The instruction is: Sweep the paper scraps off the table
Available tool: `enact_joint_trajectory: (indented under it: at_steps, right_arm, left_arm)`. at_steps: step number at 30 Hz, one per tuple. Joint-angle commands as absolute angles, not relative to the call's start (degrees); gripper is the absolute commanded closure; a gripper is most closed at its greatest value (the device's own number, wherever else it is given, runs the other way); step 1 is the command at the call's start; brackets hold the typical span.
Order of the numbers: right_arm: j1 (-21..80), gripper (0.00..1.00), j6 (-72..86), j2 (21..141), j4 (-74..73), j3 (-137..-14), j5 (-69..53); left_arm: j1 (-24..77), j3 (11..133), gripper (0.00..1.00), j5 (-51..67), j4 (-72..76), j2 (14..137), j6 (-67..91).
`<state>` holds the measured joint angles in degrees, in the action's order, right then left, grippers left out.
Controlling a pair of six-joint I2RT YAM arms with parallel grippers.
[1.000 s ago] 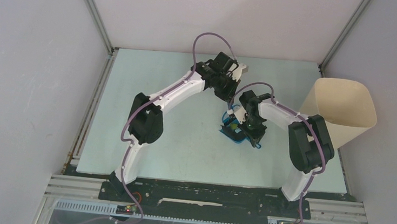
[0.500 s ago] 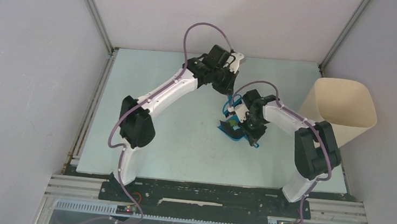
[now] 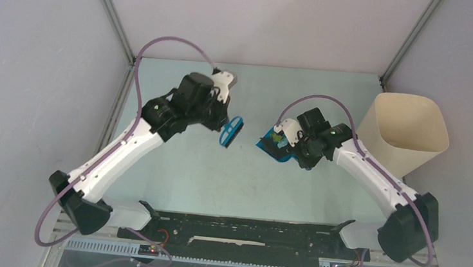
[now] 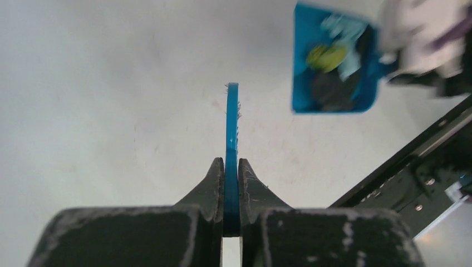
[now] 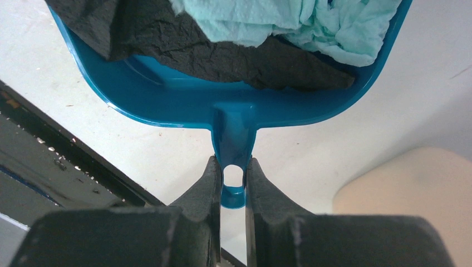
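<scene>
Scraps in the pan; the bin comes next

We see the right gripper [image 5: 234,164] clamped on the dustpan [image 5: 167,97] handle, paper scraps [image 5: 267,28] heaped inside, over the table [image 3: 217,177]; the left gripper [image 4: 231,162] pinches the hand brush [image 4: 232,122]; tipping into the cream bin [image 3: 408,132] likely follows.

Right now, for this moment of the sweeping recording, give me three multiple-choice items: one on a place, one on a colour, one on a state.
1. Where do the paper scraps lie? A in the blue dustpan; B on the floor; C on the wall.
2. What colour is the tall bin? A red; B cream; C black.
3. The left fingers are: A wide open; B shut on a scrap; C shut on the blue hand brush.

A: the right wrist view shows the wads filling the pan.
B: the top view shows it pale cream.
C: the left wrist view shows the brush pinched between them.
</scene>
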<state>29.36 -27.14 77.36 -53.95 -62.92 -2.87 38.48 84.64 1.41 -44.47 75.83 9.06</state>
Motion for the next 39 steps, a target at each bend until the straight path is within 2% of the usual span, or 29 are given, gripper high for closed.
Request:
enact_joint_trajectory:
  at_steps: [1, 6, 15, 18, 21, 31, 39]
  right_arm:
    - [30.59, 0.87, -28.84, 73.24, -56.86, -66.82, -1.05]
    - [32.76, 0.88, -28.39, 75.9, -59.07, -67.67, 3.03]
    - [32.89, 0.89, -29.93, 73.77, -61.98, -69.87, 4.84]
    - [31.07, 0.9, -29.88, 75.39, -65.79, -73.08, 4.27]
    - [27.46, 0.9, -30.99, 75.11, -66.11, -73.2, -1.66]
    - [22.27, 0.91, -37.07, 73.58, -68.46, -76.99, -4.66]
    - [16.02, 0.91, -39.94, 74.01, -74.68, -91.62, -4.9]
  left_arm:
    - [37.32, 72.7, 1.0, -1.76, -43.04, 69.8, 8.99]
    - [35.33, 63.03, 1.0, -1.93, -37.79, 66.27, 8.98]
    - [34.62, 54.6, 1.0, -2.36, -30.94, 63.19, 8.66]
    - [34.63, 54.38, 1.0, -1.06, -30.57, 63.83, 9.19]
    - [34.62, 54.44, 1.0, -0.44, -30.36, 64.67, 9.05]
    - [34.54, 54.18, 1.0, -1.03, -30.77, 66.61, 7.92]
    - [34.46, 54.49, 1.0, -0.44, -31.16, 69.13, 7.58]
